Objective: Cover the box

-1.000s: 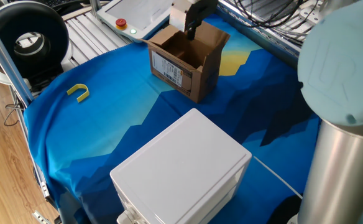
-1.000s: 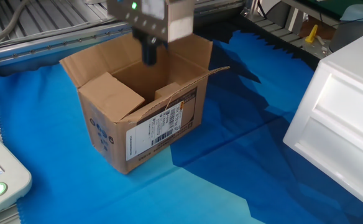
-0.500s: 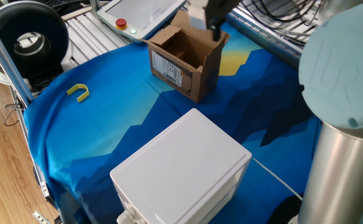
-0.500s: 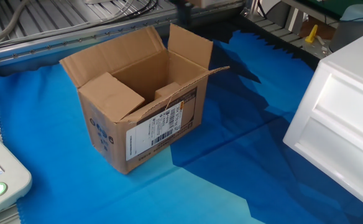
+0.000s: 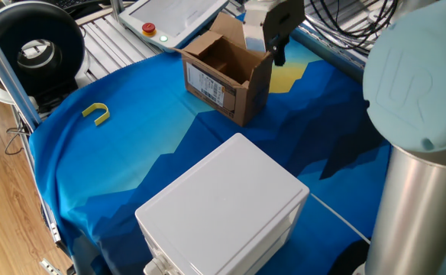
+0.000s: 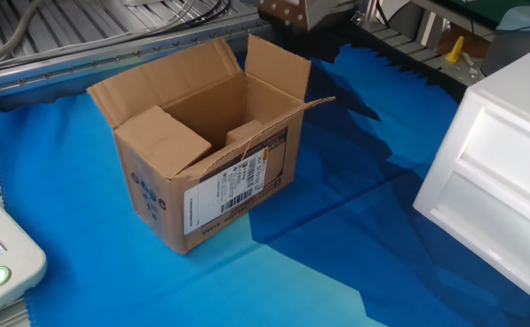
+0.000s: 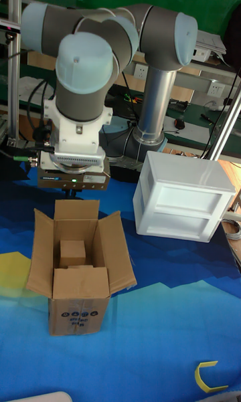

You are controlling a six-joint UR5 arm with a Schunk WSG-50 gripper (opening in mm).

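Four flaps: carton not yet covered, I see.
Hand: moved from inside to behind it; grip state unclear.
Next: fold rear flap.

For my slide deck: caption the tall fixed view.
Grey UR5 arm's tool hovers behind the open brown cardboard box, beside a white plastic box.

robotics lab — aluminium framing, cable bundles, control pendant

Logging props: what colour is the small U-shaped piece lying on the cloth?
Yellow; the U-shaped piece shows best in one fixed view.
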